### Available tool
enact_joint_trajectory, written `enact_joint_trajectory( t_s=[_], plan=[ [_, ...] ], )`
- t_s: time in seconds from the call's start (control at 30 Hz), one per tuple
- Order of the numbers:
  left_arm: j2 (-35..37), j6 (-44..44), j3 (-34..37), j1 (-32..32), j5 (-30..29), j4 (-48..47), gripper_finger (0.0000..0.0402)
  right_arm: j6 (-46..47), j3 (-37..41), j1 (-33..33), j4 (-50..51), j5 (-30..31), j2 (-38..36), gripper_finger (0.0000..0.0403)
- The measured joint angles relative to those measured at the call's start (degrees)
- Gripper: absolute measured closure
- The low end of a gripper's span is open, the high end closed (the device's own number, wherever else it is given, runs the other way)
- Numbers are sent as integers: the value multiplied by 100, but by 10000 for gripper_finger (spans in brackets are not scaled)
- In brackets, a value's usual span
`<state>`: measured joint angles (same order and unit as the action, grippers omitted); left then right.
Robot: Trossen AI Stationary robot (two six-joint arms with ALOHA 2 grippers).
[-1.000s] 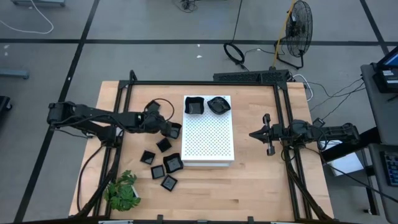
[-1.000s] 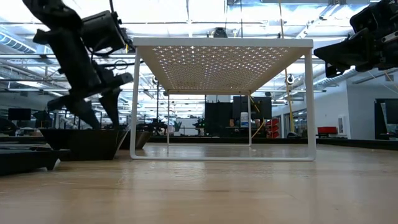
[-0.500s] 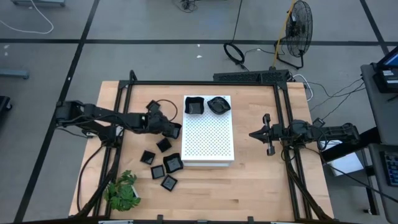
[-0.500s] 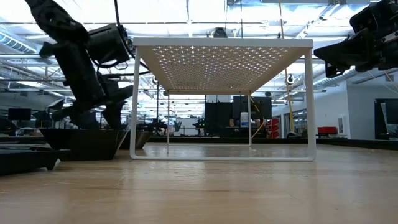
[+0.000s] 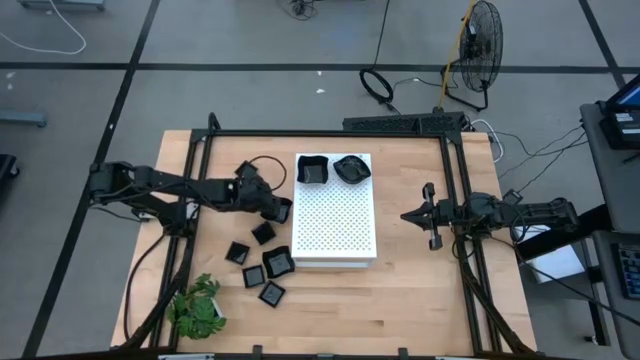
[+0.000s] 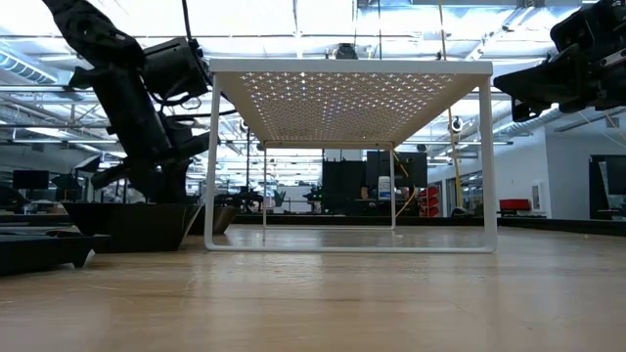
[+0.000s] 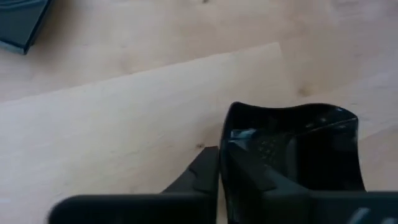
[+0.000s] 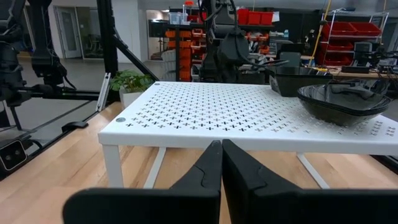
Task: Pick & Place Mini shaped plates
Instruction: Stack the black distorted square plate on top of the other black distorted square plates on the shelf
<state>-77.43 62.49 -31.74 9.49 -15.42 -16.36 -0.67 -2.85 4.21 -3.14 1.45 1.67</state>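
Note:
My left gripper (image 5: 277, 208) (image 7: 222, 163) is down at a small black square mini plate (image 5: 283, 211) (image 7: 292, 155) on the table, just left of the white perforated board (image 5: 335, 225), and is shut on its rim. Two more mini plates (image 5: 312, 169) (image 5: 351, 168) sit on the board's far end. Several others (image 5: 263, 233) (image 5: 278, 263) lie on the table nearer the front. My right gripper (image 5: 429, 216) (image 8: 221, 168) hangs shut above the table to the right of the board, holding nothing. My left gripper pinches the plate's raised rim (image 7: 225, 140) at one side, with one finger outside the wall (image 7: 199, 179) and one inside the dish (image 7: 258, 183). The fingers slant down from the table's left. The plate sits upright with its base on the table.
A small green plant (image 5: 197, 305) stands at the near left corner. The black frame rails (image 5: 190, 230) (image 5: 462, 250) run along both sides. Bare wood lies right of the board and along the near edge.
My left gripper has come down and a little toward the board, and its fingers have shut on the plate's rim. The plate has stayed on the table.

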Motion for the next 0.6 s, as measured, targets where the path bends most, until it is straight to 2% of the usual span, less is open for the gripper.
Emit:
enact_joint_trajectory(
  t_s=[0.07,0.2,0.37,0.47,0.6],
  plan=[
    [0,-99,-55,38,-2,0,393,1,-1,1,-2,0,0,403],
    [187,-362,-195,158,-2,-43,389,1,-2,0,-2,-2,0,403],
    [769,-857,-693,330,-41,-713,397,1,-2,0,-1,0,0,403],
    [1199,-1055,-1094,363,-392,-1420,392,-1,0,1,-1,0,0,403],
    [1755,-1186,-1627,362,-1159,-2225,397,1,0,0,-2,-2,0,403]
  ],
)
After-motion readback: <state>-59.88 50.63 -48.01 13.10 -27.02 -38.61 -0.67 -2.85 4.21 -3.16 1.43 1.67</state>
